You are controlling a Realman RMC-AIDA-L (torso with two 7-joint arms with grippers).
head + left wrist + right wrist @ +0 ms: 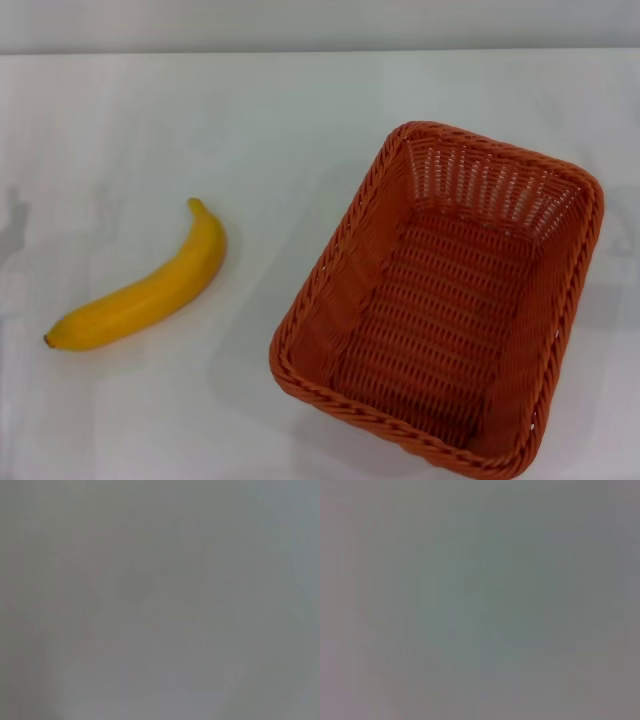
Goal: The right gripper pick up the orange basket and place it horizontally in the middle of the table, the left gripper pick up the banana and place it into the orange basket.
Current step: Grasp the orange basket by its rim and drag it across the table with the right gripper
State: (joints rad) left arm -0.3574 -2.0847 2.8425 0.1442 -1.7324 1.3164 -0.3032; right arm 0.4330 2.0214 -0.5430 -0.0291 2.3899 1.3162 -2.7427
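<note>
An orange basket of woven wicker stands on the white table at the right, its long side running from near to far and slightly tilted. It holds nothing. A yellow banana lies on the table at the left, curved, its dark tip toward the near left. A bare strip of tabletop separates the banana from the basket. Neither gripper shows in the head view. Both wrist views show only a plain grey surface, with no fingers and no objects.
The table's far edge meets a pale wall at the back. Faint shadows lie on the tabletop at the far left and far right.
</note>
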